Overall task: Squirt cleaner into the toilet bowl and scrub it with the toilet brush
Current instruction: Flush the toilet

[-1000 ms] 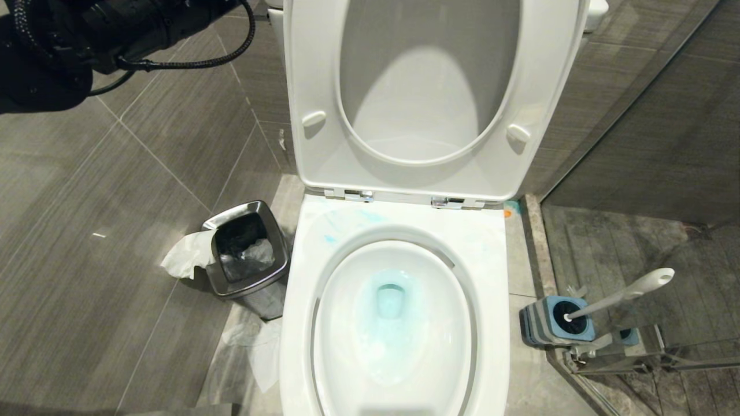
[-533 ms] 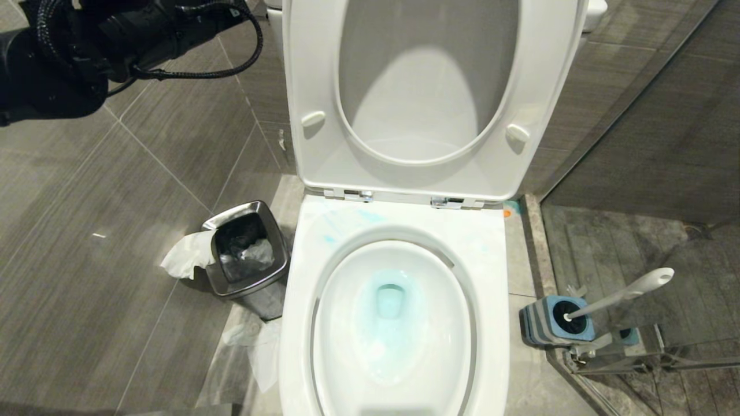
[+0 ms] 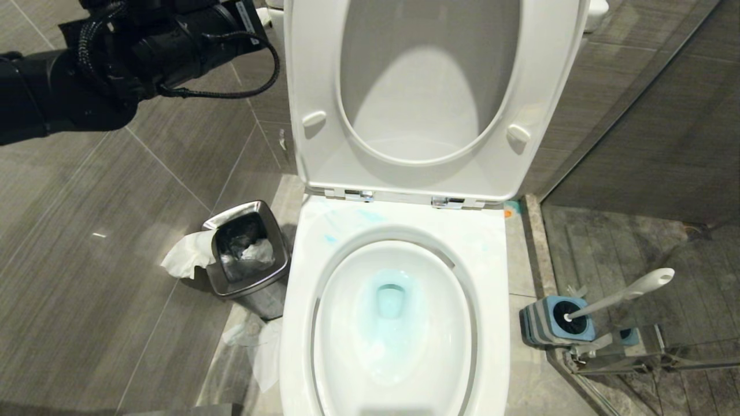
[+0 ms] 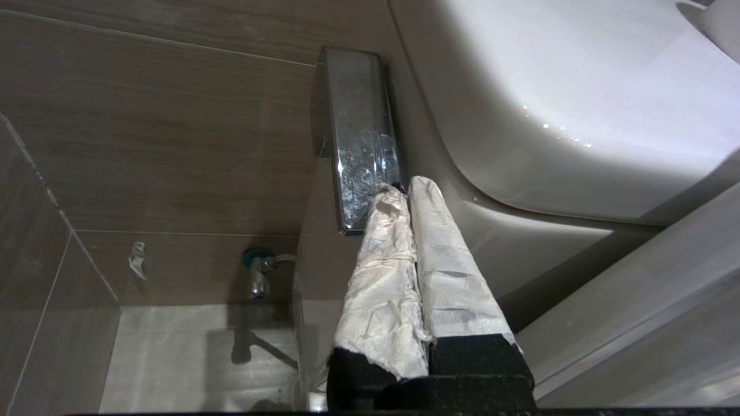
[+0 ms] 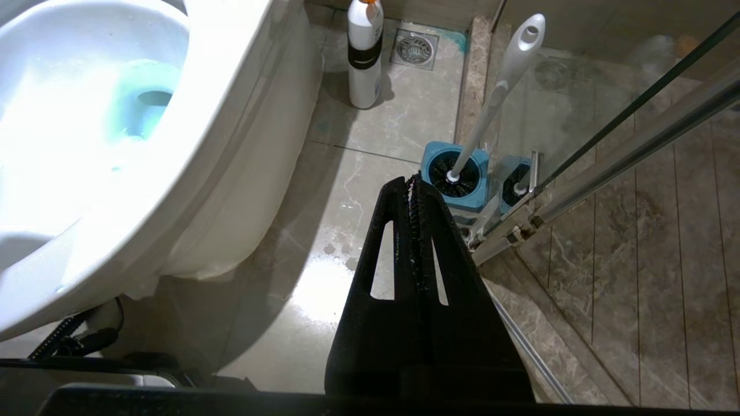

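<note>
We find turquoise cleaner (image 3: 388,300) already tinting the white ceramic toilet bowl (image 3: 300,323). The white-handled toilet brush (image 5: 497,86) stands docked beyond our clenched, empty right fingers (image 5: 414,180); our clenched left fingers (image 4: 407,190) touch the chrome flush lever (image 4: 361,138).

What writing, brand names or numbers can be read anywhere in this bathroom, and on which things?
No text here can be read.
White label on the left arm: print too small to read.
Black band on the white bottle beside the toilet bowl: no legible words.
Toilet brush, its blue holder, steel waste bin and chrome flush lever: no lettering visible.
</note>
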